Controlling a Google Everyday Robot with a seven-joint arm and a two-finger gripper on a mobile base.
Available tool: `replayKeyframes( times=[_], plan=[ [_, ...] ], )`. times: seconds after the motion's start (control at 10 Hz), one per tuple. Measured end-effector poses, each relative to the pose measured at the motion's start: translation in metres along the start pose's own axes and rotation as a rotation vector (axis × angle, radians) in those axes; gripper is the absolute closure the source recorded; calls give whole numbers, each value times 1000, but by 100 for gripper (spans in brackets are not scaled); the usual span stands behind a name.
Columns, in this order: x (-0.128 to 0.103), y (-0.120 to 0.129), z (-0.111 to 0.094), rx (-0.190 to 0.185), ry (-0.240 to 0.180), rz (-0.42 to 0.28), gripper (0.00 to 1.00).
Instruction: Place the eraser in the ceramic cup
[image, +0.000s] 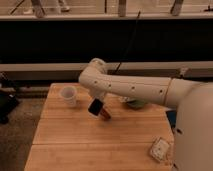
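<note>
Eraser (95, 107) is hanging tilted, apparently pinched in the gripper (98, 102), right of the ceramic cup (68, 95); it should be travelling left, aligning above the rim before releasing.

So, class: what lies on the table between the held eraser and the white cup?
Only bare wooden table in the camera view. The gripper holds the eraser just right of the cup.
</note>
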Motion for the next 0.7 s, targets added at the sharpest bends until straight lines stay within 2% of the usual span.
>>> replayKeyframes(
  times=[0.1, 0.3, 0.7],
  plan=[
    [5, -7, -1, 8, 7, -13, 100],
    [16, -39, -5, 49, 16, -61, 100],
    [34, -87, -15, 121, 23, -158, 100]
  ],
)
